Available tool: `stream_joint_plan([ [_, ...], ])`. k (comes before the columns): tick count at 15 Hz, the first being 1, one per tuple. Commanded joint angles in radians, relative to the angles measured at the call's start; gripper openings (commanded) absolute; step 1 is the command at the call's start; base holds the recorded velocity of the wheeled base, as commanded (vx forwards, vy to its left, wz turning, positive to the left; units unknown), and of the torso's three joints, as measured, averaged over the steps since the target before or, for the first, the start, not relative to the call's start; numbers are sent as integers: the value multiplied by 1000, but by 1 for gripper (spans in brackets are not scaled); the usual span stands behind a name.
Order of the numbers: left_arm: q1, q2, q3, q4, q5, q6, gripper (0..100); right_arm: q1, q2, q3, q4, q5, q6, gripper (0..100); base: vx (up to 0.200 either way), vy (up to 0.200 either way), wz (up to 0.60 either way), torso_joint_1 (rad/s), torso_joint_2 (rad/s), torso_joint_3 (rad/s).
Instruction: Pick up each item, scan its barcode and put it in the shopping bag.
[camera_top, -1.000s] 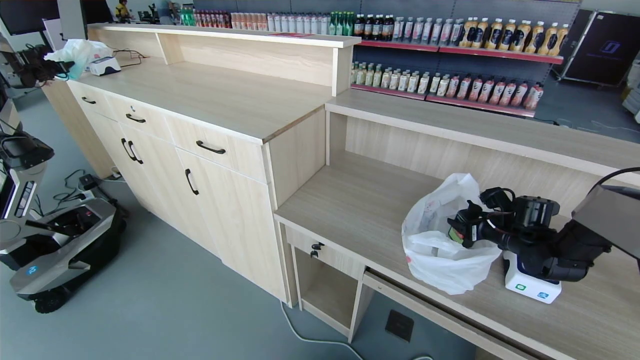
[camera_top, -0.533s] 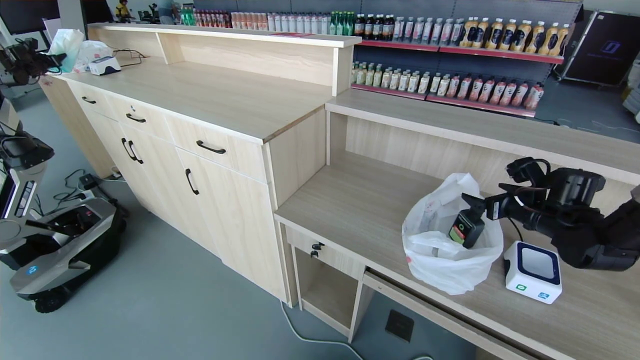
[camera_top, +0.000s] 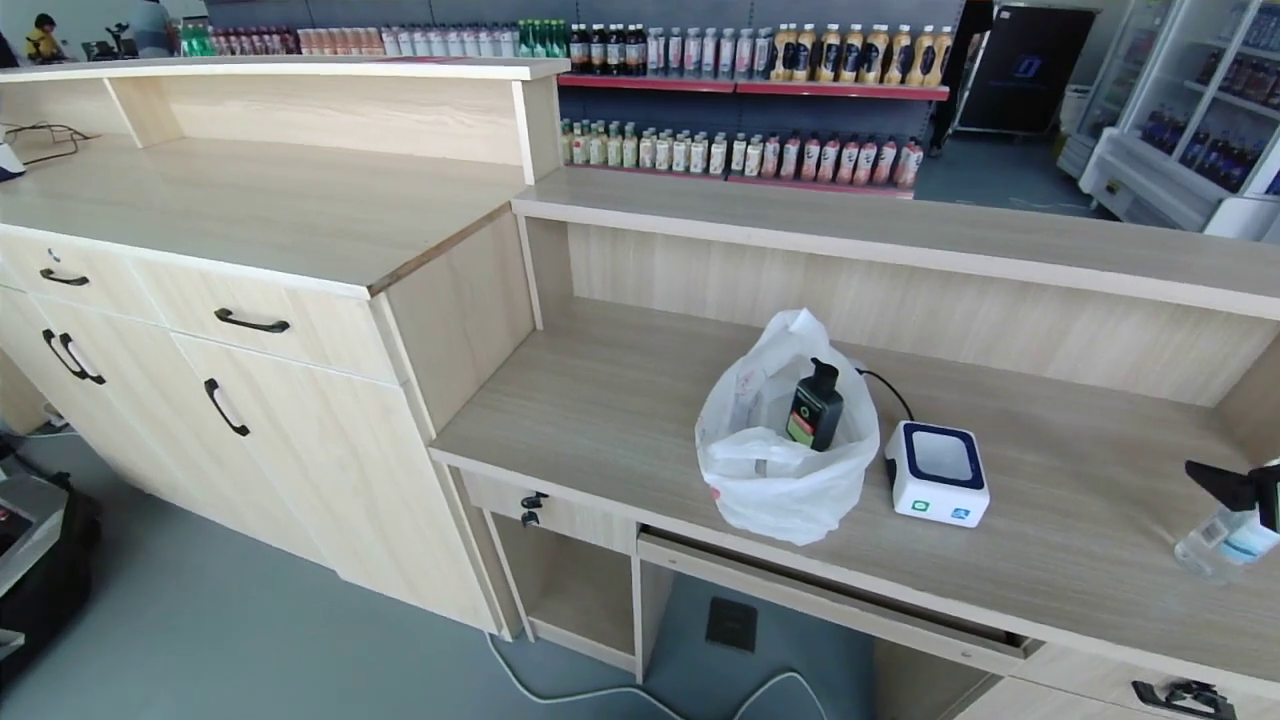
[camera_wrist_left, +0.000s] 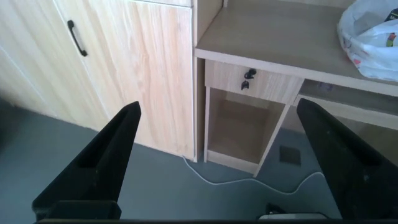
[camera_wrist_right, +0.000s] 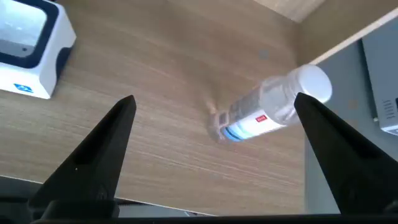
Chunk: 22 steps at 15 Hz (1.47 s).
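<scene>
The dark pump bottle (camera_top: 815, 410), which half a second ago hung in the right hand above the shopping bag (camera_top: 780, 490), now stands upright inside the bag, its pump head poking above the rim. The right hand (camera_wrist_right: 213, 99) has let go and swung well away from the bag, past the white scanner (camera_top: 938, 472); the head camera has turned with it. That item looks finished.

The next is probably the clear plastic bottle (camera_wrist_right: 273, 106). It stands upright on the tabletop (camera_top: 620, 400) just beneath the right hand, framed by its spread, empty fingers, and seems not yet touched.

The scanner sits between that hand and the bag, just beside the bag. Besides the pump bottle, the bag holds pale contents I cannot make out. The left hand (camera_wrist_left: 219, 104) hangs spread and empty over the floor (camera_wrist_left: 155, 186), the bag well off to one side.
</scene>
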Motion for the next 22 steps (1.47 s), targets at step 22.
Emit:
stream_joint_plan([
  [22,1,0,0,-1,0,0,100,21,567,-149,-460,108,198,100,0,0,-82,-19,36,16],
])
